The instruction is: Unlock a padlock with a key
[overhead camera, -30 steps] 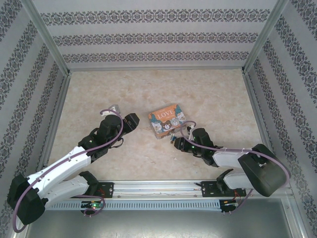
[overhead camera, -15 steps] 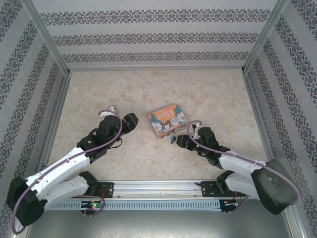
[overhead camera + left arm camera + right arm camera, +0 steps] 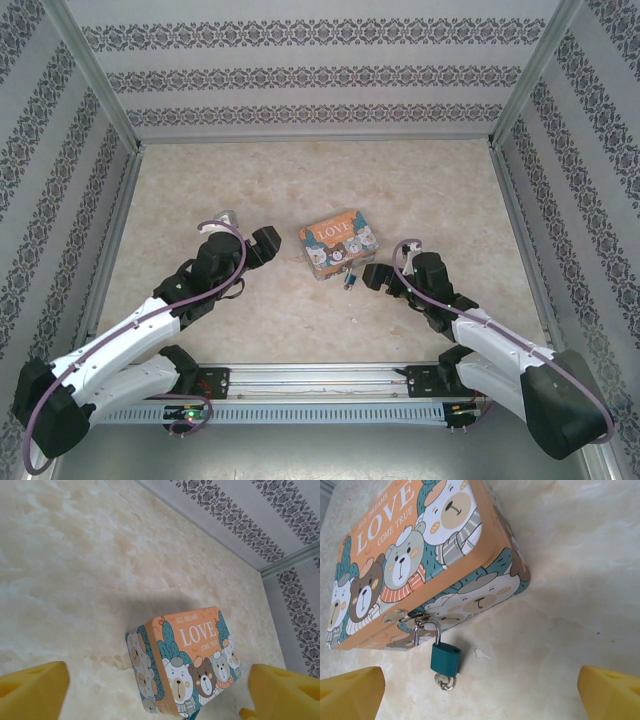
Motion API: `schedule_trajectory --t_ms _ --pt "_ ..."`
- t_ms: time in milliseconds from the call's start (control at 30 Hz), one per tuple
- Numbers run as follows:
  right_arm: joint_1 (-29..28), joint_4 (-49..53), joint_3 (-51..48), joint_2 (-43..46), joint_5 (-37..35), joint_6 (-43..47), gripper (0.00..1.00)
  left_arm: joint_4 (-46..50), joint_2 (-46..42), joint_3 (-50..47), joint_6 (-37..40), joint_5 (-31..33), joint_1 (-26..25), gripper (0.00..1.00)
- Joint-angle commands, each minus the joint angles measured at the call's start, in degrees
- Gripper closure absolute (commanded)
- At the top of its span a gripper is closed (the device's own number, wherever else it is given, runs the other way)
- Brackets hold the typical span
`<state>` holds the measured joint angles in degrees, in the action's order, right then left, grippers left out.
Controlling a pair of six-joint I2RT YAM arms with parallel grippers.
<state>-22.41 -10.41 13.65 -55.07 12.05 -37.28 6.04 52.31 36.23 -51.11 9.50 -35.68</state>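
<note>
Padlock (image 3: pixel 445 659) hangs from the front of the LOVE box (image 3: pixel 420 555), its teal body lying on the surface (image 3: pixel 570 580). The key (image 3: pixel 444 682) sits at its underside (seated in the keyhole, as far as I can tell). My left pincer (image 3: pixel 268 241) and right pincer (image 3: pixel 368 277) both stand wide open, holding nothing. I judge lock and key light, hard and slippery. The lock will likely swing where it hangs, so I'd pinch the body's flat faces with one pincer and the key's head with the other.
</note>
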Motion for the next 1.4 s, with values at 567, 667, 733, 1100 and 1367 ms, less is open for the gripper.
schedule_trajectory --t_ms 567,667,733,1100,1367 --pt "3.67 0.48 1.37 2.70 1.42 -0.87 0.02 2.13 3.21 3.19 8.42 -7.79 4.64 0.01" --pt "3.91 0.51 1.40 2.60 2.16 -0.78 0.02 2.50 5.41 5.19 10.14 -9.38 4.74 0.01" --pt "3.97 0.48 1.38 2.53 2.32 -0.87 0.02 3.15 7.24 6.84 11.88 -10.55 4.72 0.01" --pt "4.39 0.70 1.53 2.07 3.32 -1.80 0.02 9.81 16.87 17.00 21.95 -13.60 4.74 0.01" --pt "4.48 0.95 1.60 1.87 4.20 -2.69 0.02 13.74 24.34 24.17 26.86 -17.06 4.70 0.01"
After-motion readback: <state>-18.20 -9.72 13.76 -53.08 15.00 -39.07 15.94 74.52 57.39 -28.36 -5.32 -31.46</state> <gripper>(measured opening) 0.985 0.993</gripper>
